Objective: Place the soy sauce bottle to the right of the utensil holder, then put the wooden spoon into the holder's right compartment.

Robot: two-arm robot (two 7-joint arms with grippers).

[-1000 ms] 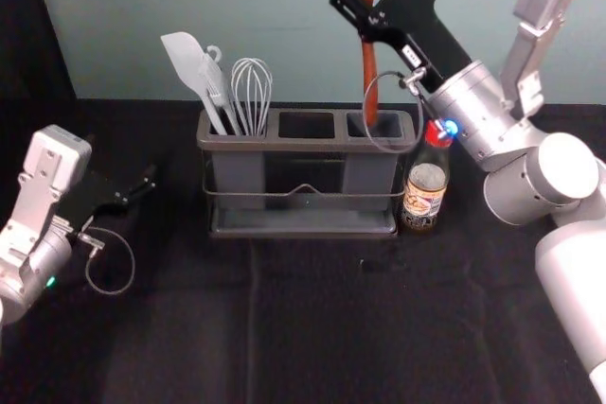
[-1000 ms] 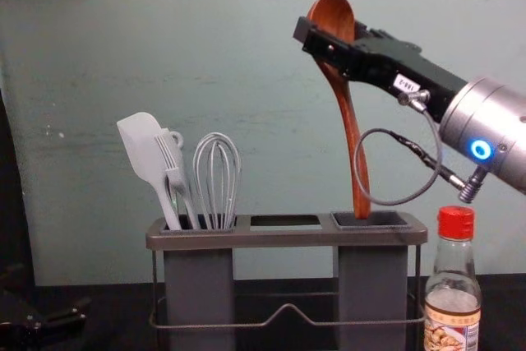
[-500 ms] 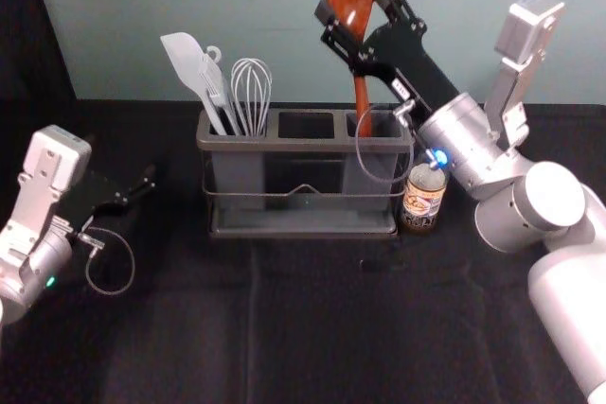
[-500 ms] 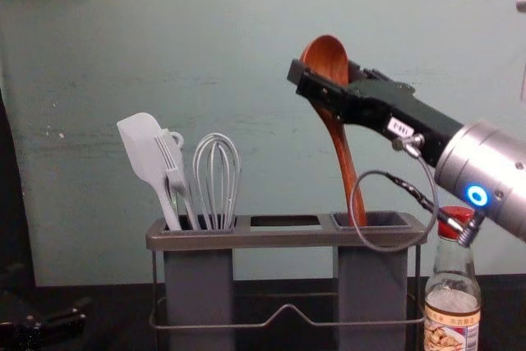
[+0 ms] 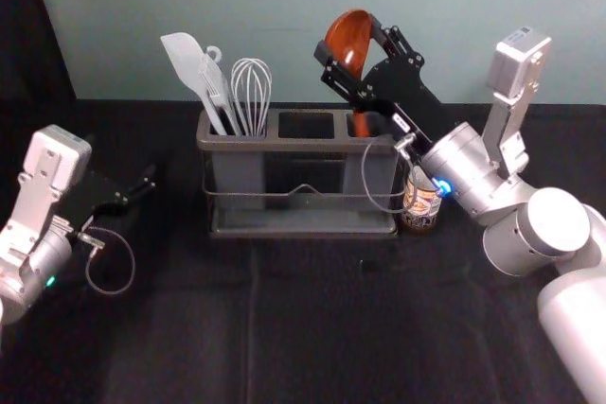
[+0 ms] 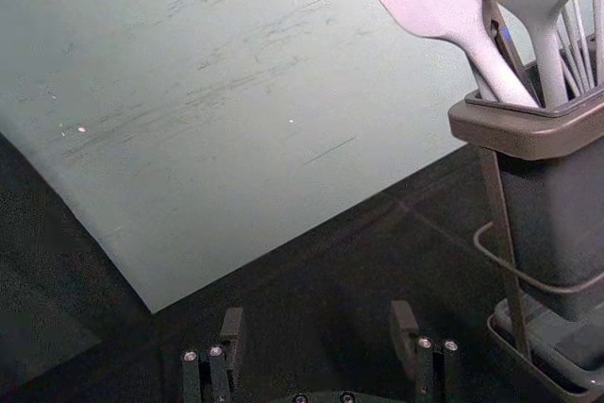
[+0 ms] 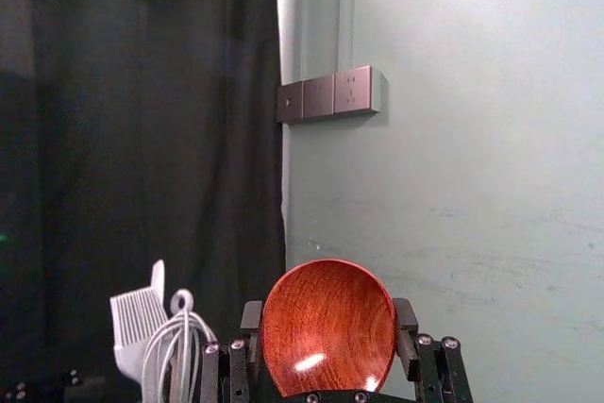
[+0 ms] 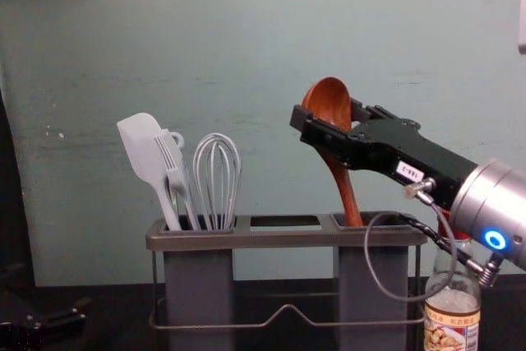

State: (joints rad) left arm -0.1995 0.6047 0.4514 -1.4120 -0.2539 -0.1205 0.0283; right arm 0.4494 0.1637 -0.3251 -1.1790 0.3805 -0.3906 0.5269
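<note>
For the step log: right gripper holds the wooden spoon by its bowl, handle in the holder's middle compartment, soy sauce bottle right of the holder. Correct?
Not the middle: chest view shows the wooden spoon's handle in the right compartment. Rest stands: right gripper on the spoon's bowl, soy sauce bottle right of the holder.

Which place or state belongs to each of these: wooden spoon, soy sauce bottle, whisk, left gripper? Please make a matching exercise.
1. Wooden spoon
2. Soy sauce bottle
3. Whisk
4. Left gripper

A. Left of the holder, jaws open
B. In the left compartment
C. Standing right of the holder
D. In the right gripper's jaws

Pairs: 1-D, 2-C, 3-B, 4-A
</note>
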